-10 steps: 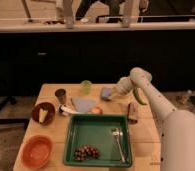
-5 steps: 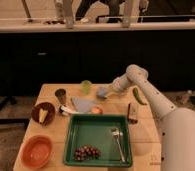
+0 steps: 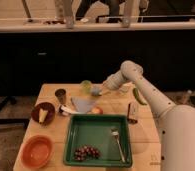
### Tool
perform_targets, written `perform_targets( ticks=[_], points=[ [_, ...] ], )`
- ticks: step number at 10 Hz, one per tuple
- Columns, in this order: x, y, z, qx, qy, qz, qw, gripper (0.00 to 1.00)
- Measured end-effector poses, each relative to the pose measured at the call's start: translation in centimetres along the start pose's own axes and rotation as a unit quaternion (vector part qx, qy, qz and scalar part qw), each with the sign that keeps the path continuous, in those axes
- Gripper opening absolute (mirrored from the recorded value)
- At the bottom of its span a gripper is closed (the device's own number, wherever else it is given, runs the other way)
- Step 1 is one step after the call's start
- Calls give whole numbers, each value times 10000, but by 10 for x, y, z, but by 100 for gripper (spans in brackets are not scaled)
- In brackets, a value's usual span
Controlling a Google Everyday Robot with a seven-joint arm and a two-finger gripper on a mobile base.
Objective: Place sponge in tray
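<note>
- Since the earlier frame, my arm has moved slightly left and up at the back of the table (image 3: 51, 92), carrying the sponge with it a little closer to the green cup.
- My pincer (image 3: 100, 91) now sits over the rear middle of the table, clenched on the sponge (image 3: 95, 91), which is held off the surface just beside the green cup (image 3: 86, 86).
- I see the sponge above the far edge of the pale-blue cloth (image 3: 82, 103), not over the tray.
- My tray (image 3: 73, 140) lies at the front of the table, nearer me than the pincer; it holds a bunch of dark grapes (image 3: 86, 152) at its front left and a fork (image 3: 117, 142) along its right side.
- I read a small reddish fruit (image 3: 96, 110) just past the tray's back rim, touching or nearly touching the cloth.
- On the left I have a dark cup (image 3: 60, 94), a dark plate (image 3: 43, 112) with a yellow piece on it, and an orange bowl (image 3: 36, 150) at the front corner.
- A white utensil (image 3: 68, 110) lies between the dark plate and the cloth.
- To the right of the tray I see a dark, upright packet (image 3: 132, 113), and a green item (image 3: 139, 96) near the table's right edge, partly behind my arm.
</note>
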Motion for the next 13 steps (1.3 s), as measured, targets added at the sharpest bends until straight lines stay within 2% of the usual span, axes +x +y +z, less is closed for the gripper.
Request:
perform_targets(
  ticks=[7, 13],
  points=[
    [-37, 15, -26, -68, 64, -536, 9985, 0],
    [-47, 41, -36, -184, 101, -709, 9973, 0]
  ],
)
